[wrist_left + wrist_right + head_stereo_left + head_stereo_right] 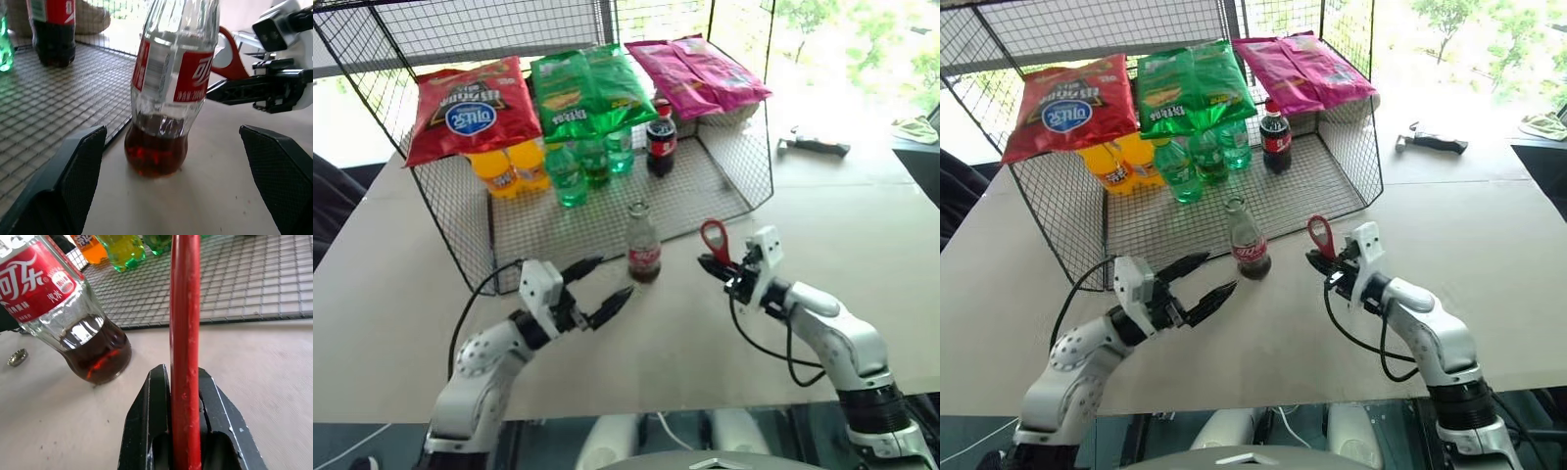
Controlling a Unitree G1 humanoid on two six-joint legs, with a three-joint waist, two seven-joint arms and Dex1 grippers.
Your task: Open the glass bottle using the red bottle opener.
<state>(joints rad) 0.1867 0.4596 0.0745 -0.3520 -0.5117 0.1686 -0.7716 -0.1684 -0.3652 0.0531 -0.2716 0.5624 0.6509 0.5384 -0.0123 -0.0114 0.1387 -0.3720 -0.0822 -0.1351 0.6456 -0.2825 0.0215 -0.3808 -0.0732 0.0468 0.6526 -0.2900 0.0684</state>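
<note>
1. We saw a big table (862,245) with a wire basket (724,181) on it.
2. The glass bottle (643,247) stood upright on the table, just at the basket's front edge, with only a little dark drink left in it.
3. Our left gripper (597,287) was near the bottle on its left, fingers spread wide, holding nothing.
4. Our right gripper (717,262) pinched the red bottle opener (714,238), ring end up, to the right of the bottle.
5. A tiny metal cap (17,357) lay on the table beside the bottle.
</note>
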